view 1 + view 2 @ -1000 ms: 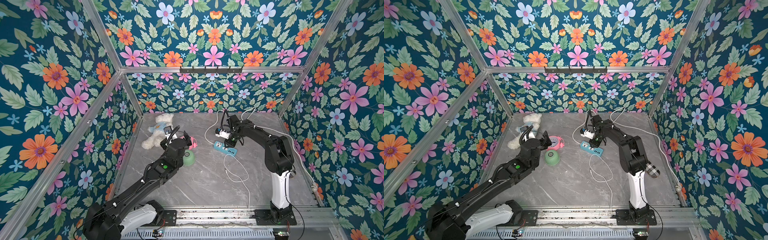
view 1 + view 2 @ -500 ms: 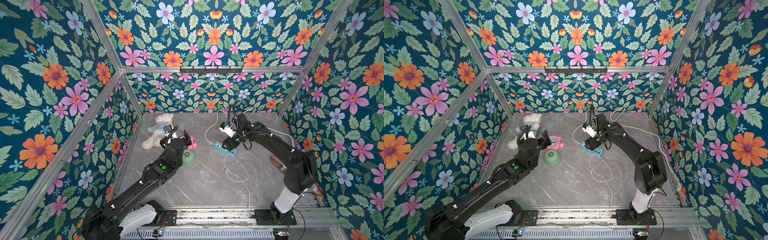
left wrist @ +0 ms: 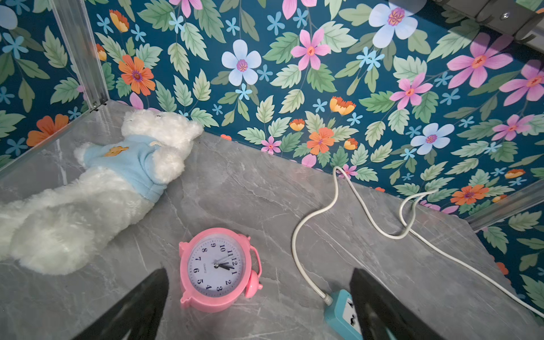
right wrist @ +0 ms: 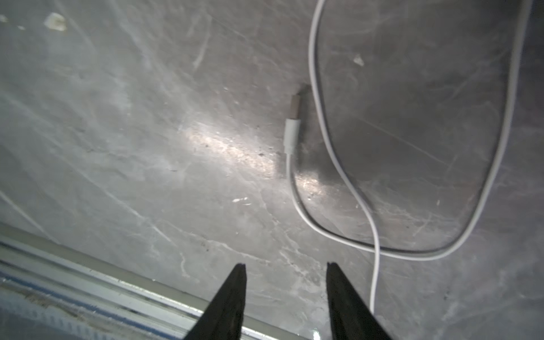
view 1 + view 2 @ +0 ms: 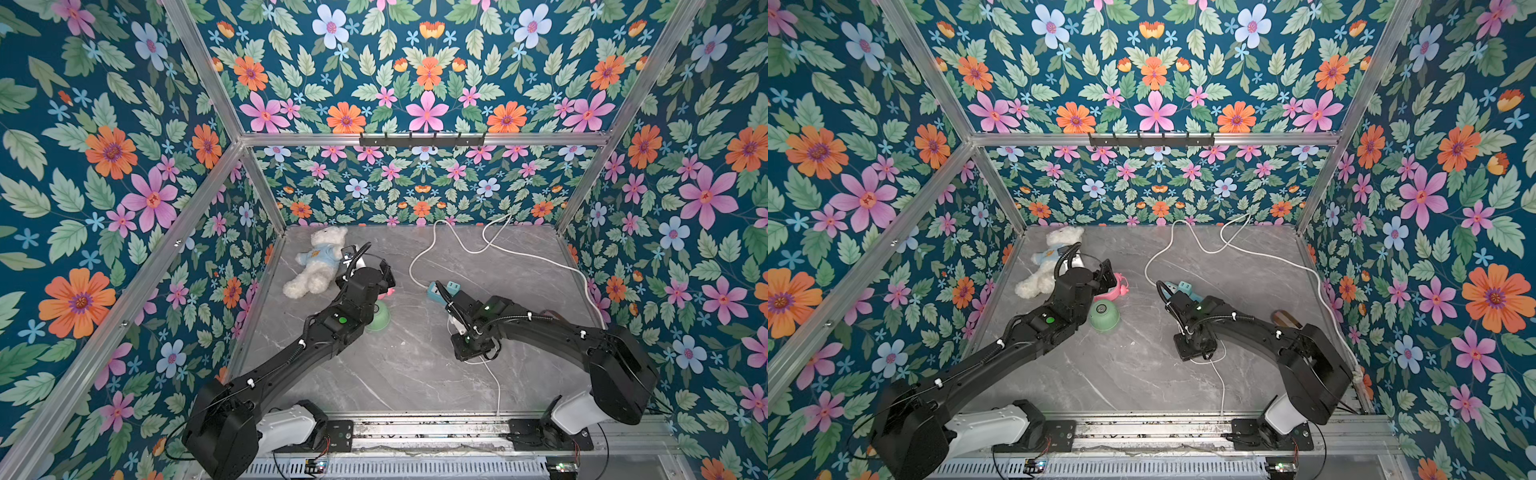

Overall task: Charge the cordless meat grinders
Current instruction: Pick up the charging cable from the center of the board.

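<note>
The cordless meat grinder [image 5: 381,319] [image 5: 1104,316], a mint-green dome with a silver button on top, stands on the grey table beside my left forearm. It does not show in the wrist views. My left gripper [image 5: 384,272] [image 5: 1106,274] [image 3: 259,273] hovers wide open above the pink clock, holding nothing. My right gripper [image 5: 471,353] [image 5: 1194,351] [image 4: 285,266] points down at the table near the front middle, open with nothing between its fingers. A thin white charging cable [image 5: 495,376] [image 5: 1220,376] loops beside it. Its USB plug [image 4: 293,126] lies loose on the table.
A pink alarm clock [image 5: 1119,286] [image 3: 216,265] lies behind the grinder. A white teddy bear [image 5: 316,266] [image 3: 103,182] lies at the back left. A teal power strip [image 5: 434,291] [image 3: 338,315] carries a teal cube adapter [image 5: 453,286] [image 5: 1185,286]. Its thick white cord [image 5: 540,259] runs to the back wall.
My right arm has swung from the power strip toward the front and now points down beside the thin cable. The left arm has hardly moved.
</note>
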`<state>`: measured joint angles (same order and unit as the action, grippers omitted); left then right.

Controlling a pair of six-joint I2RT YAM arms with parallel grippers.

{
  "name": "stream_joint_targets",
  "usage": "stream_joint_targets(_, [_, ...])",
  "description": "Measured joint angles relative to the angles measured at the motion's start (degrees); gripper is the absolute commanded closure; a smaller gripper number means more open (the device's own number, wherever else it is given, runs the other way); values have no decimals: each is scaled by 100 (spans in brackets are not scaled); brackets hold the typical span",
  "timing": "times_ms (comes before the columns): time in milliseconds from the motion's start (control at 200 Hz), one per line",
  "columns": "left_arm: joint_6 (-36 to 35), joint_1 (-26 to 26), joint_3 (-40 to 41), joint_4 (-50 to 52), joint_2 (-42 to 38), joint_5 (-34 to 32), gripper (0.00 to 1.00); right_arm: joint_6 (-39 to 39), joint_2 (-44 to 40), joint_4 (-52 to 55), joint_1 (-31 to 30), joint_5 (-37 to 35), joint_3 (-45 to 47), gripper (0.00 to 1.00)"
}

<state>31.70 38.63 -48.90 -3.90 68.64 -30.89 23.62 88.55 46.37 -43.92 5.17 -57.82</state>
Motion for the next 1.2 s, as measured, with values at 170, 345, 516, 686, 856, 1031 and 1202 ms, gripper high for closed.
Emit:
stream_joint_targets(170, [9,-17,2,4,-83,72,1,-13,256,-413,-15,-76,24,60])
stream_joint_targets(345, [90,-33,2,15,-107,79,1,-138,656,-743,-13,-151,17,69])
stream_joint_targets(516, [127,-33,0,94,-131,74,1,-179,809,-1051,-11,-243,238,78])
stream_joint_targets(686, [127,-33,-35,103,-127,81,1,-289,817,-1152,-15,-393,319,94])
stream_joint_targets(856, [-4,-33,-184,81,-118,168,1,-474,485,-1248,-15,-328,387,100])
stream_joint_targets(1031, [-1132,-127,-105,-275,-330,1344,1,-986,-608,-1342,332,321,186,100])
stream_joint_targets(1202, [-2782,-345,-352,-361,-490,4216,1,-1891,-1714,-1226,920,1276,50,100])
